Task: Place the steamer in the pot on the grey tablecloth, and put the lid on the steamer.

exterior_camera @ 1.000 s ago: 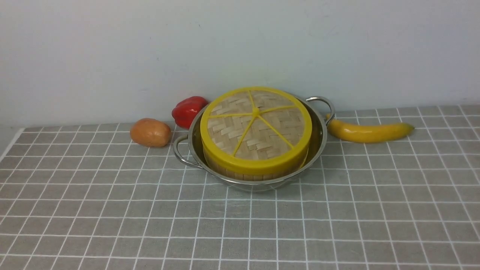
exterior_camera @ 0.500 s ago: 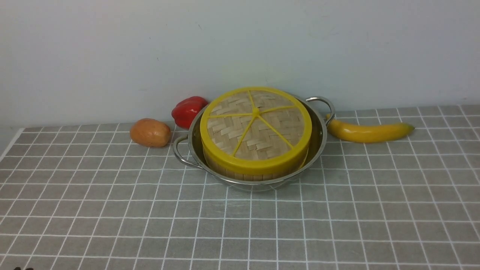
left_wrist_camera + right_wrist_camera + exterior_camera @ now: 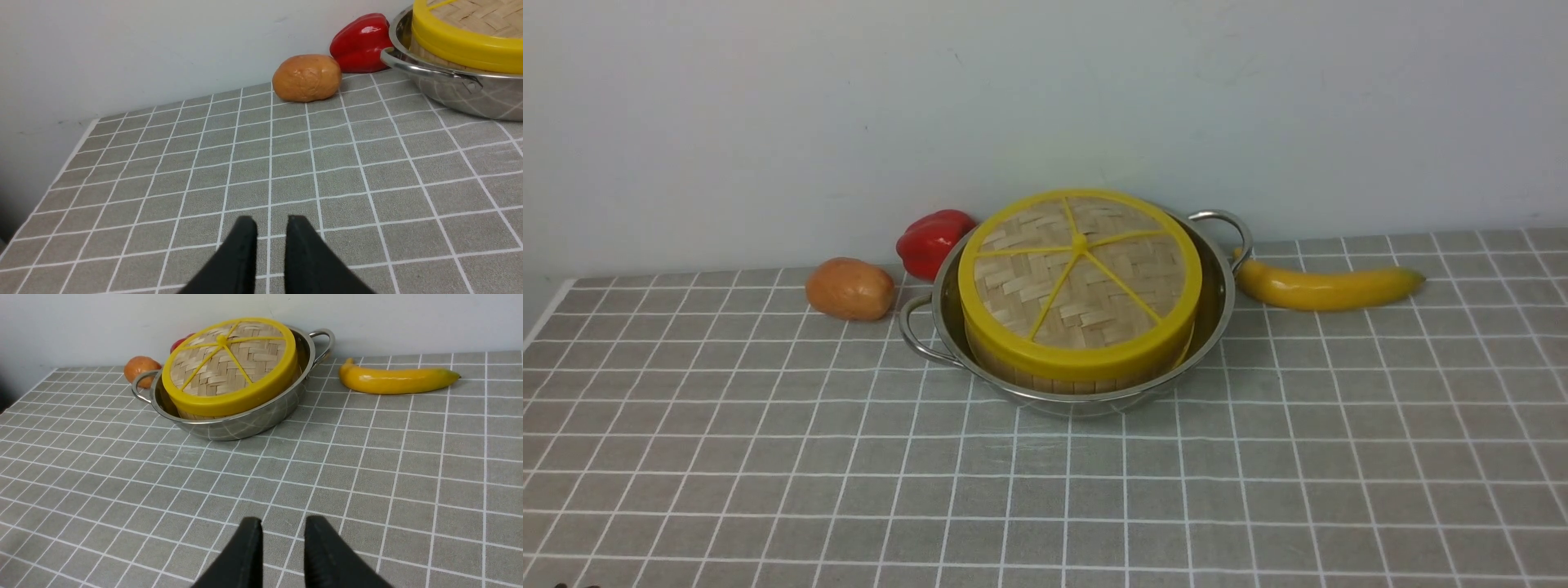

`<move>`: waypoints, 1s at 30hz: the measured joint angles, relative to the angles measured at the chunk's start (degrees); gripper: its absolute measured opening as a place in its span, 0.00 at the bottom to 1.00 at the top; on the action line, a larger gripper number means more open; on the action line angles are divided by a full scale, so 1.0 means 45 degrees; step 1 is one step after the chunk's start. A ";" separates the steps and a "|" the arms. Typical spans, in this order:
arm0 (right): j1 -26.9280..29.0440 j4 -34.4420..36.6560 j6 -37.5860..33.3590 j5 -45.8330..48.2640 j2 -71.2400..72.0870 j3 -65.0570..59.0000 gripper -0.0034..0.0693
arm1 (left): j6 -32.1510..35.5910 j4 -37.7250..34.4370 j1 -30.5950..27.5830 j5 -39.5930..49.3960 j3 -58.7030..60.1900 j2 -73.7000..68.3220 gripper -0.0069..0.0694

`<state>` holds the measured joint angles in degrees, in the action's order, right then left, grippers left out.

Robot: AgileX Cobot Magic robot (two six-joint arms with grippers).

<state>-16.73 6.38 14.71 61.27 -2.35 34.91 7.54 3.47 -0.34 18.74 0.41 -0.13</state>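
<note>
The shiny steel pot [image 3: 1218,304] stands on the grey tablecloth [image 3: 1045,490] near the back wall. Inside it sits the bamboo steamer [image 3: 1062,380], of which only a strip of slatted wall shows. The woven lid [image 3: 1080,273], with a yellow rim and spokes, lies flat on top of it. My left gripper [image 3: 270,222] hovers over bare cloth, well to the left of the pot [image 3: 449,94] and nearer the front. It is open with nothing between its fingers. My right gripper [image 3: 283,522] is also open and empty, over the cloth in front of the pot [image 3: 245,424].
A brown potato [image 3: 850,287] and a red bell pepper [image 3: 931,241] lie left of the pot by the wall. A yellow banana [image 3: 1327,286] lies to its right. The cloth's left edge [image 3: 53,179] shows in the left wrist view.
Pot, steamer, lid and vegetables have not moved. A small dark sliver has come into the front view's bottom left corner.
</note>
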 joint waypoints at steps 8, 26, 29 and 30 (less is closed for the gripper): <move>0.2996 -0.1886 -0.1348 -0.6723 0.0033 -0.2158 0.30 | 0.0000 0.0000 0.0000 0.0000 0.0000 0.0000 0.24; 0.4265 -0.2353 -0.1604 -0.9921 0.0165 -0.7856 0.35 | 0.0000 0.0000 0.0000 0.0000 0.0000 0.0000 0.29; 0.4265 -0.1875 -0.1604 -0.9909 0.0165 -0.7856 0.37 | 0.0000 0.0000 0.0000 0.0000 0.0000 0.0000 0.30; 0.4265 -0.1784 -0.1604 -0.9909 0.0165 -0.7856 0.37 | 0.0000 0.0000 0.0000 0.0000 0.0000 0.0000 0.30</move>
<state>2.46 -1.65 7.49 16.68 -1.61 -0.44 7.54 3.47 -0.34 18.74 0.41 -0.13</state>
